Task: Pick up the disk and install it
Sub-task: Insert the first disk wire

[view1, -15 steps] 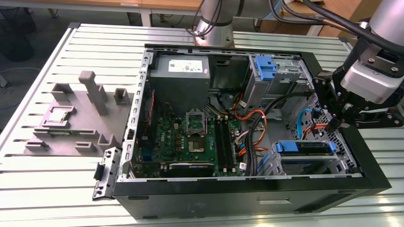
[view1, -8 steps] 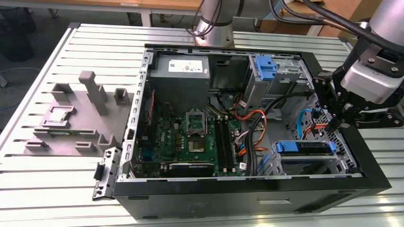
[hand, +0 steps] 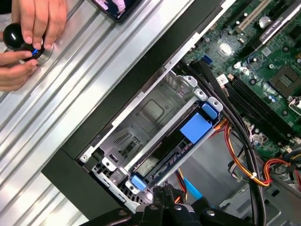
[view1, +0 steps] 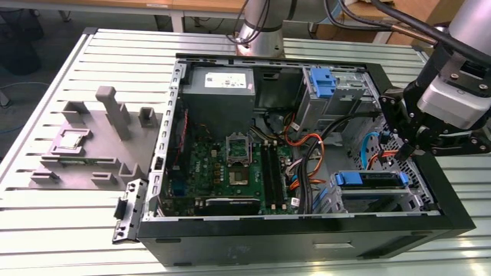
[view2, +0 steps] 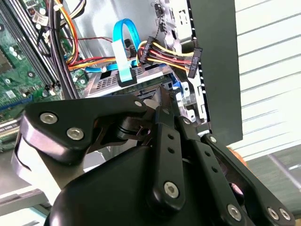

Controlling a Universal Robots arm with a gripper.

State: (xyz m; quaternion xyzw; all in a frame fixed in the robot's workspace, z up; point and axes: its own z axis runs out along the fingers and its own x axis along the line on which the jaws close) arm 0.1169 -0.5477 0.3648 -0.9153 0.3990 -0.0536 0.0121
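Hands [hand: 28, 40] beside computer case [hand: 141, 70]

Arm [view1: 261, 23] was a silver-grey tube ending in a darker grey joint ring. Wrist block [view1: 452, 100] was light grey over a black housing, with thick black cables [view1: 399, 20] running to it along the top. Gripper [view1: 404, 150] was all black: stacked flat linkage bars [view2: 164, 155] pinned with silver round-head screws. One rounded link [view2: 56, 129] had a glossy bevelled edge and two screws.
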